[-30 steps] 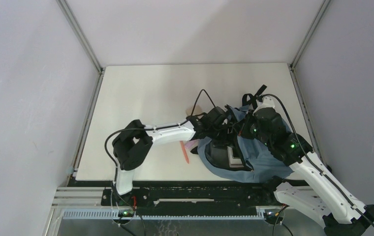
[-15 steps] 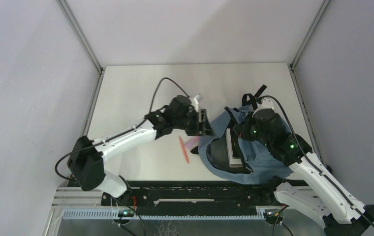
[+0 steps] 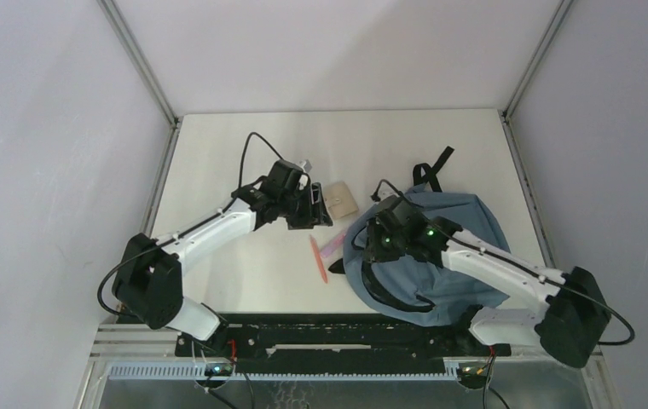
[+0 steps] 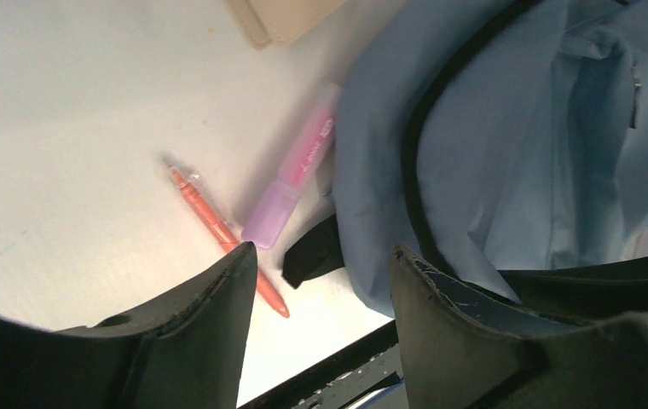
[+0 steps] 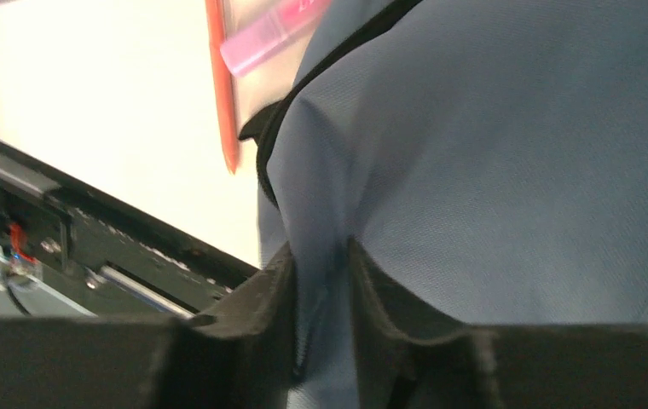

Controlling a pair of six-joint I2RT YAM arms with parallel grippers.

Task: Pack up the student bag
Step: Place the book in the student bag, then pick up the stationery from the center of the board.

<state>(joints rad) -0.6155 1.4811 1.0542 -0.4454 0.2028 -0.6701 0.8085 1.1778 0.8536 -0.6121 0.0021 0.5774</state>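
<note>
The student bag (image 3: 465,230), dusty blue with black trim, lies flat at the right of the table; it also fills the right half of the left wrist view (image 4: 517,128) and most of the right wrist view (image 5: 491,128). My right gripper (image 3: 370,247) sits on the bag's left front edge, its jaws (image 5: 321,247) just opening on a fold of the blue fabric. My left gripper (image 3: 321,209) hangs open and empty (image 4: 322,251) left of the bag. A red pen (image 3: 320,260) (image 4: 218,226) and a pink highlighter (image 3: 332,248) (image 4: 295,175) lie on the table against the bag's left edge.
A tan flat pouch or booklet (image 3: 340,199) lies just right of my left gripper, behind the pen. The bag's black strap (image 3: 436,166) points toward the back. The table's near edge and black rail (image 5: 133,247) run close under the bag.
My left arm pulled out of the bag and swung back-left to the tan item. The right arm moved from the bag's back to its left front edge. The bag's mouth dropped flat.
</note>
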